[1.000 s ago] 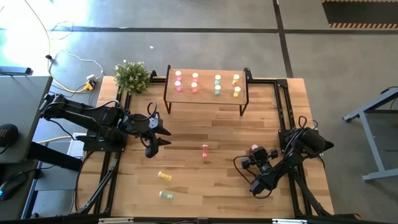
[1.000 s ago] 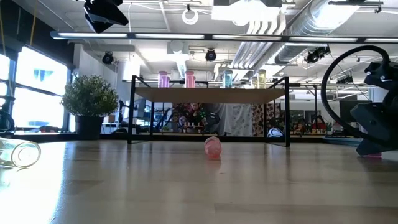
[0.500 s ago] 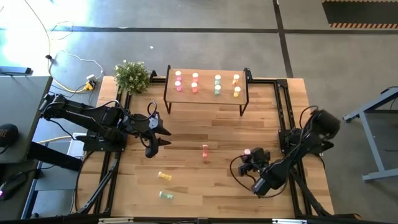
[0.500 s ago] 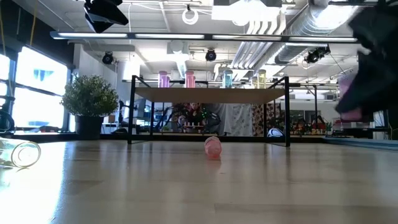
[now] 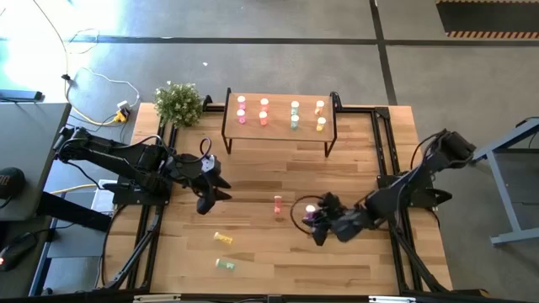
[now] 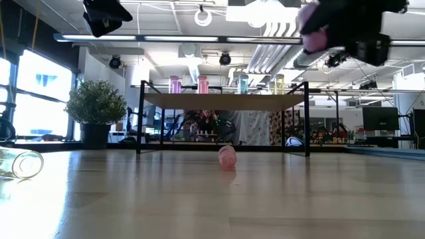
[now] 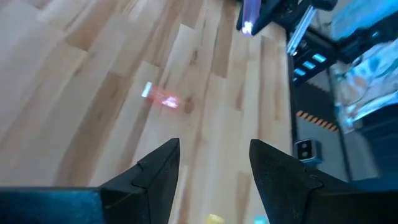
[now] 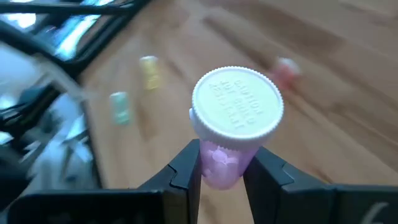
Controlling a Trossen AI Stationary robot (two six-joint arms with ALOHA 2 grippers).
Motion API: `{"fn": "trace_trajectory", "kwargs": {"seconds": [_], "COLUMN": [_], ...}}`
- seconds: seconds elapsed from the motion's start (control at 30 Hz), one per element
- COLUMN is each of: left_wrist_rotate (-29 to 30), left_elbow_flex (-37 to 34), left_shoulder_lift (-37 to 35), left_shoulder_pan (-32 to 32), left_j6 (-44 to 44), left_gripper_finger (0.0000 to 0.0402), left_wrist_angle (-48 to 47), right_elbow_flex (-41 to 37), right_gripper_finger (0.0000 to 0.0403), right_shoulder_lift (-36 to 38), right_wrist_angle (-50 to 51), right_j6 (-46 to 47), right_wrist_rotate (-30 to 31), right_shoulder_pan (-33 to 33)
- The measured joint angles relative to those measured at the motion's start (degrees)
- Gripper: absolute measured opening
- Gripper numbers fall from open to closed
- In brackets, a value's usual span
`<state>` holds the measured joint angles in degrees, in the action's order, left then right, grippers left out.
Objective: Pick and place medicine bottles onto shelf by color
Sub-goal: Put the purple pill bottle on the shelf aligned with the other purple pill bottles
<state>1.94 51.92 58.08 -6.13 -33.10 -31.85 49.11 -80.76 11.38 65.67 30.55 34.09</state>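
Note:
My right gripper (image 5: 313, 215) is shut on a pink medicine bottle (image 8: 237, 106) with a white cap, high above the table's middle right; the low view shows the bottle (image 6: 313, 36) up near the top. My left gripper (image 5: 221, 185) hangs open and empty over the table's left half, also seen in its wrist view (image 7: 214, 162). The shelf (image 5: 278, 128) stands at the far edge with several bottles upright on it, in pink, red-orange, green and yellow pairs. On the table lie a red-orange bottle (image 5: 278, 204), a yellow one (image 5: 222, 239) and a green one (image 5: 226, 264), each on its side. My right gripper pinches the pink bottle's body (image 8: 221, 163) just below the white cap, between its two fingers (image 8: 188, 169). The fingers slant down toward the table's left. The bottle is lifted clear of the table, its cap end toward the wrist camera.
A small potted plant (image 5: 178, 103) stands at the far left corner beside the shelf. Black frame rails (image 5: 383, 143) run along the table's left and right sides. Bare wood (image 5: 278, 168) lies between the shelf and the loose bottles.
My right gripper has risen from the table near the right edge and swung toward the table's middle, tipping from steeply down to a shallower slant. The pink bottle has gone up with it, from the tabletop to lifted clear.

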Motion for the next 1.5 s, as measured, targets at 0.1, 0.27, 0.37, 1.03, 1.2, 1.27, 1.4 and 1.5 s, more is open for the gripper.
{"fn": "trace_trajectory", "kwargs": {"seconds": [0.1, 0.27, 0.37, 1.03, 1.2, 1.27, 1.4, 1.5], "left_wrist_rotate": [-0.2, -0.4, -1.6, -19.0, -19.7, -19.1, -15.8, -16.4], "left_elbow_flex": [0.0, 0.0, 0.0, 1.8, 6.3, 8.1, 9.7, 9.8], "left_shoulder_lift": [0.0, 1.0, 2.2, 7.1, 7.8, 8.2, 9.8, 11.5], "left_shoulder_pan": [0.0, 0.0, 0.6, 14.0, 15.3, 15.6, 15.5, 15.5], "left_j6": [-1.7, -2.3, -2.3, -8.3, -5.4, -3.3, 1.8, 3.1], "left_gripper_finger": [0.0186, 0.0186, 0.0186, 0.0186, 0.0186, 0.0186, 0.0186, 0.0186], "left_wrist_angle": [2.2, 8.8, 12.9, 17.1, 15.5, 12.3, 5.9, 4.8], "right_elbow_flex": [0.0, 0.0, 0.0, 22.1, 26.4, 27.1, 27.1, 27.1], "right_gripper_finger": [0.0081, 0.0081, 0.0081, 0.0081, 0.0081, 0.0081, 0.0081, 0.0081], "right_shoulder_lift": [0.6, 0.6, 0.6, -1.9, -5.5, -6.8, -9.3, -11.5], "right_wrist_angle": [-3.5, -7.5, -8.7, 14.4, 18.4, 18.3, 18.8, 19.5], "right_j6": [-5.6, -12.6, -15.4, -41.7, -46.5, -47.7, -48.2, -48.2], "right_wrist_rotate": [-9.0, -24.4, -32.5, -55.4, -57.3, -57.6, -57.6, -57.6], "right_shoulder_pan": [-4.0, -10.9, -14.9, -33.5, -34.7, -34.8, -34.8, -34.8]}}
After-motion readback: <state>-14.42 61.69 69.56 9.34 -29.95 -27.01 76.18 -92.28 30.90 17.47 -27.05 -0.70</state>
